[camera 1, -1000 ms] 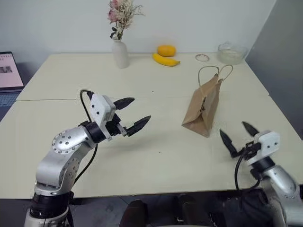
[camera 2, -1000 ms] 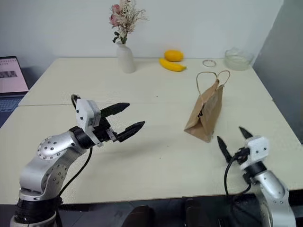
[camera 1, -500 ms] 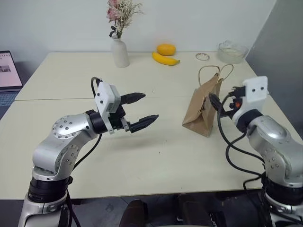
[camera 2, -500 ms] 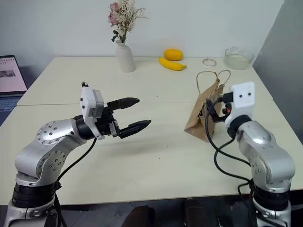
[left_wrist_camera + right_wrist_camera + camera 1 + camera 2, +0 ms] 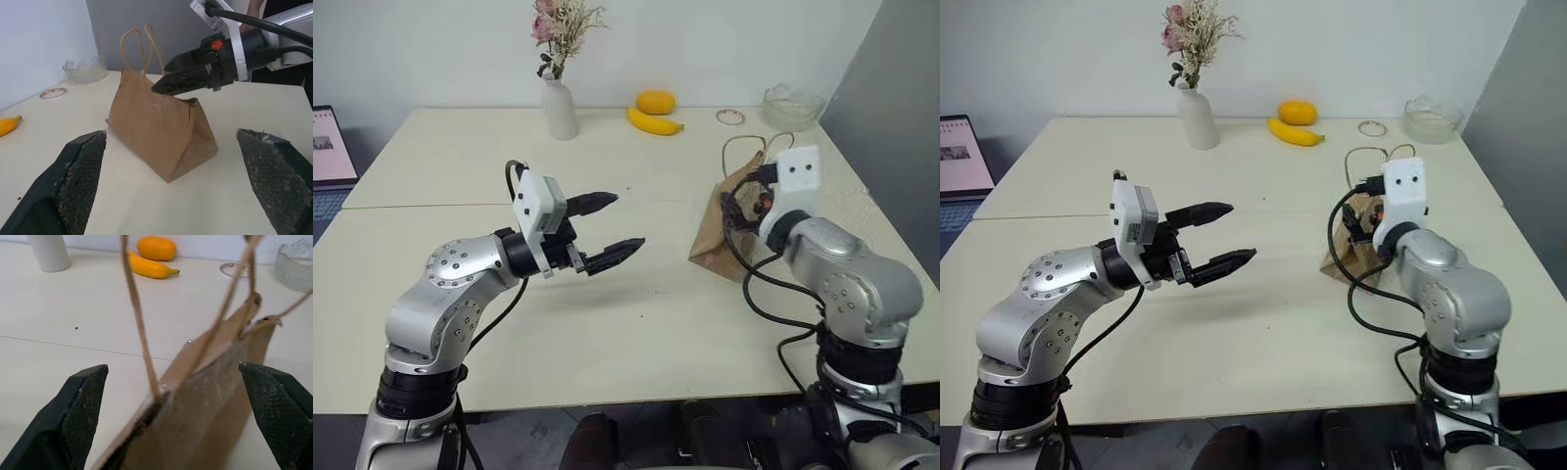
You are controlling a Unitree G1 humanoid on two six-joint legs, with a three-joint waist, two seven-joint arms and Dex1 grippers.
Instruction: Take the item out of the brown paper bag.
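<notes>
The brown paper bag stands creased on the right half of the table, its two loop handles rising. The item is hidden inside it. My right gripper is open and level at the bag's upper edge; in the right wrist view the bag top and handles lie between its fingers. I cannot tell whether it touches the paper. My left gripper hangs open over mid-table, left of the bag and pointing toward it, with nothing in it.
Along the table's far edge stand a white vase of dried flowers, a banana, an orange fruit, a small roll of tape and a glass bowl. A laptop sits off the left edge.
My right arm rose from the table's front right edge and swung forward and left to the bag's top, staying open. The left gripper has hardly moved.
</notes>
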